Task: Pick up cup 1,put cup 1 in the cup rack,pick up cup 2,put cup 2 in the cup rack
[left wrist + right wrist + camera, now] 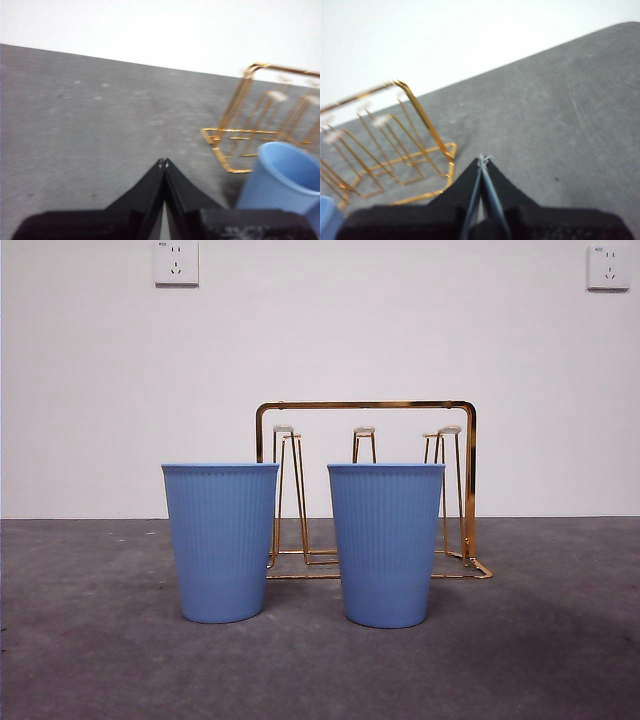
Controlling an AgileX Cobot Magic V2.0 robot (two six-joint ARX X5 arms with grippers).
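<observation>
Two alike blue ribbed cups stand upright on the grey table in the front view, one on the left [221,540] and one on the right [386,545]. No speck shows on either, so I cannot tell cup 1 from cup 2. The gold wire cup rack [365,405] stands just behind them, empty. My left gripper [164,161] is shut and empty, above the table, with one blue cup [285,175] and the rack [260,125] off to its side. My right gripper [483,159] is shut and empty, beside the rack [385,145]. Neither gripper shows in the front view.
A white wall with two sockets [176,262] stands behind the table. Bare grey tabletop [90,640] lies on both sides of the cups and in front of them.
</observation>
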